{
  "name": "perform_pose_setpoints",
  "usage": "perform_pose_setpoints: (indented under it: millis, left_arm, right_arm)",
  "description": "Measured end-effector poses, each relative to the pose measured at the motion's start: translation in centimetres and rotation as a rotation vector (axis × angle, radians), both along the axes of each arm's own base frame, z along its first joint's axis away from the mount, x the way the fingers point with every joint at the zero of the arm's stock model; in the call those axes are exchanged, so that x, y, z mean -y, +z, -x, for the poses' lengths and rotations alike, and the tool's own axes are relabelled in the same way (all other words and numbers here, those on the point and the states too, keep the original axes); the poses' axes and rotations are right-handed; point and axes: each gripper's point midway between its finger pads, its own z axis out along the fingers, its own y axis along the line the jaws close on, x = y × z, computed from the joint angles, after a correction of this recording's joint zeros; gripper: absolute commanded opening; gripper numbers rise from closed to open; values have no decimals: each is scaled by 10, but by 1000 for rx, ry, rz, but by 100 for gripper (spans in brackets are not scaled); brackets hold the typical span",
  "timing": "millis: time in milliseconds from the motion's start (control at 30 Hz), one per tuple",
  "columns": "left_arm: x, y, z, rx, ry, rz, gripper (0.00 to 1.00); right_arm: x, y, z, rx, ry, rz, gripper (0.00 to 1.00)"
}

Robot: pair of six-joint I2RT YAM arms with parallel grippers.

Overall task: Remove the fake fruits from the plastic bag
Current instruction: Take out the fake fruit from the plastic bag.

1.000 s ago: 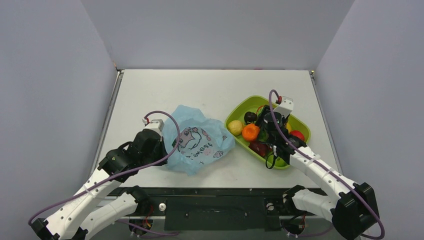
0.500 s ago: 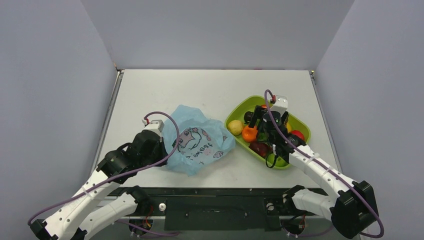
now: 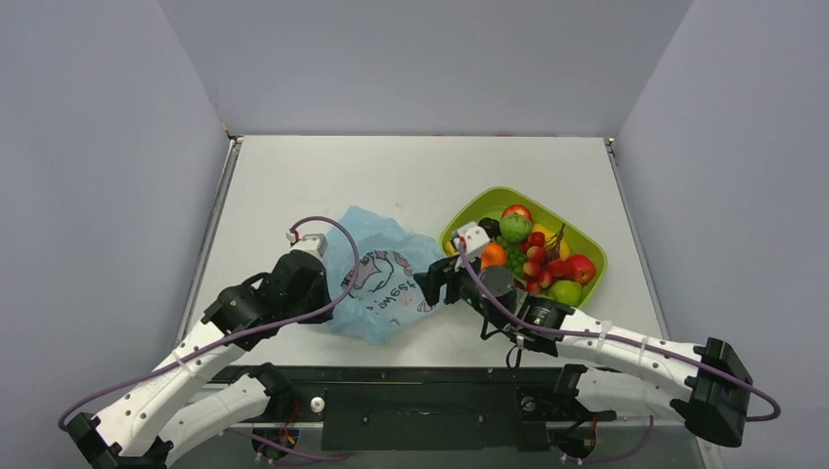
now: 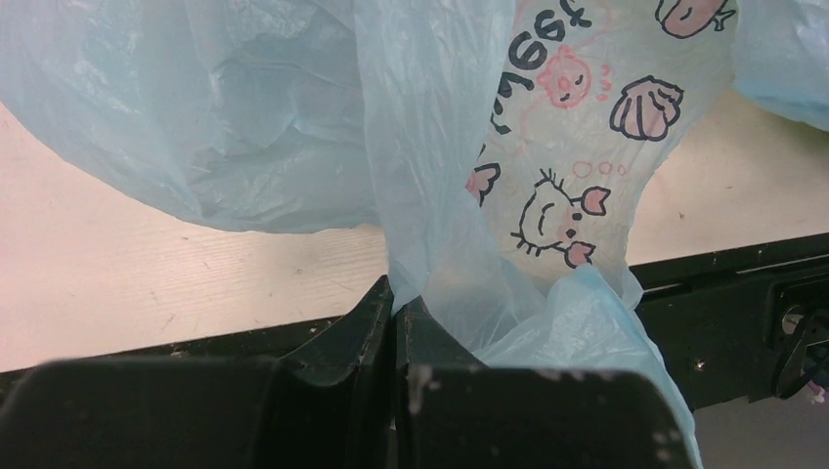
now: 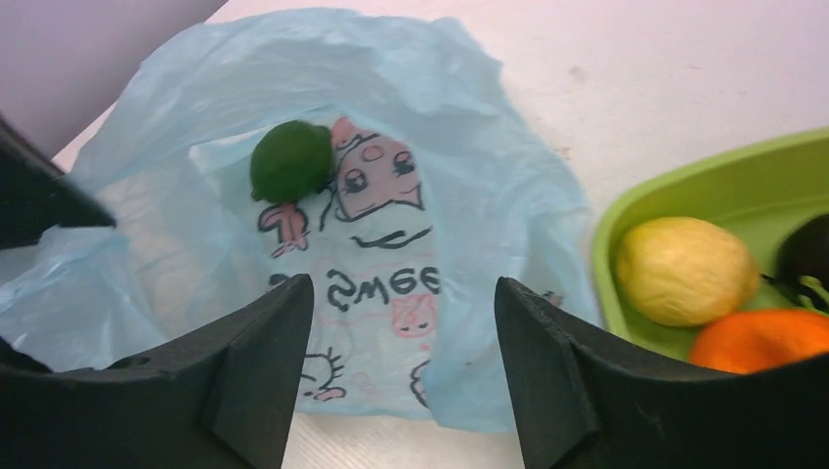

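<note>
Low over the desk, the right arm stretches out nearly flat from its base at the right, its forearm crossing in front of the green tray and its wrist turned towards the plastic bag. The right gripper is spread wide with nothing between its fingers, and it sits just at the bag's right edge, facing the bag.

Inside the pale blue folds, beside a cartoon face, lies a dark green oval fruit.

The left arm comes in from the lower left with its elbow bent, its wrist at the bag's left edge. The left gripper is pinched tight on a bunched fold of the bag, and the plastic fans up and away from the closed fingertips.

The bag rests crumpled on the desk between the two grippers, just left of the tray.

In the tray are an orange, a bumpy light-green ball, a red grape cluster and a green apple. A lemon lies at the tray's end nearest the bag, beside the orange
</note>
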Motion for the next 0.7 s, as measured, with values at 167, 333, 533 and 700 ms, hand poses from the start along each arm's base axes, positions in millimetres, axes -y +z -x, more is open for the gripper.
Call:
perform_pose_setpoints:
  millis: [167, 333, 533, 700]
  left_arm:
    - [9, -2, -2, -21, 16, 39, 0]
    - [28, -3, -3, -18, 9, 156, 0]
    - [43, -8, 9, -51, -24, 263, 0]
    - [49, -1, 16, -57, -59, 316, 0]
  right_arm:
    - [-38, -29, 12, -57, 126, 45, 44]
    - [-60, -80, 12, -174, 175, 129, 39]
    - [-84, -109, 7, -259, 218, 137, 36]
    - [-107, -116, -3, -283, 246, 68, 38]
